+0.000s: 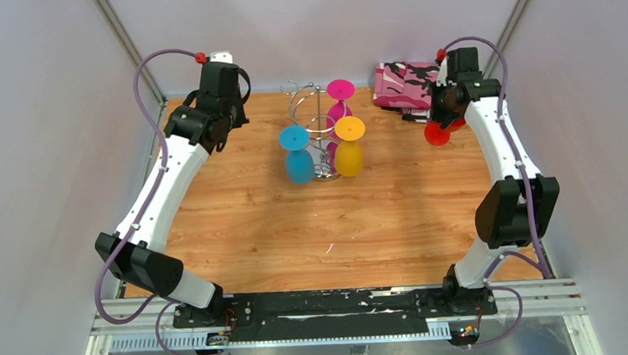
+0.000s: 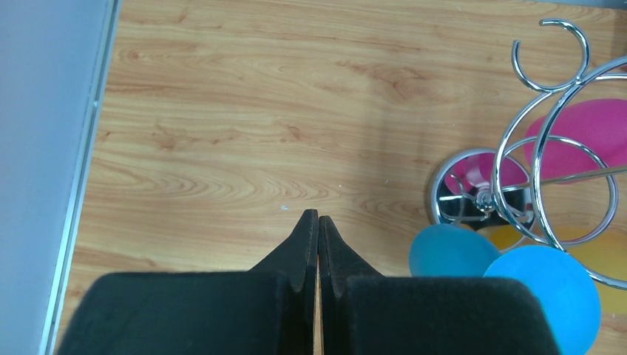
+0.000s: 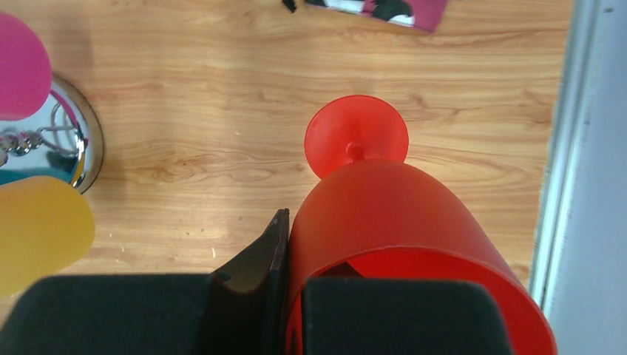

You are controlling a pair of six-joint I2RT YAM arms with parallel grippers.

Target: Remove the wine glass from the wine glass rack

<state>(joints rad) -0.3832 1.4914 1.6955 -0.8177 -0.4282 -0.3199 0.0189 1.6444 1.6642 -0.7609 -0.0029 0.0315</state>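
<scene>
The chrome wine glass rack (image 1: 311,120) stands at the middle back of the table. A blue glass (image 1: 297,155), a yellow glass (image 1: 348,146) and a pink glass (image 1: 339,102) hang upside down from it. My right gripper (image 3: 296,244) is shut on the rim wall of a red wine glass (image 3: 392,214), one finger outside and one inside. The red wine glass (image 1: 437,133) is off the rack, foot down over the table at the right; I cannot tell whether it touches. My left gripper (image 2: 318,222) is shut and empty, left of the rack (image 2: 551,148).
A pink camouflage cloth (image 1: 404,85) lies at the back right, just behind the right gripper. The rack's mirrored base (image 3: 74,133) is left of the red glass. Grey walls and metal rails border the table on both sides.
</scene>
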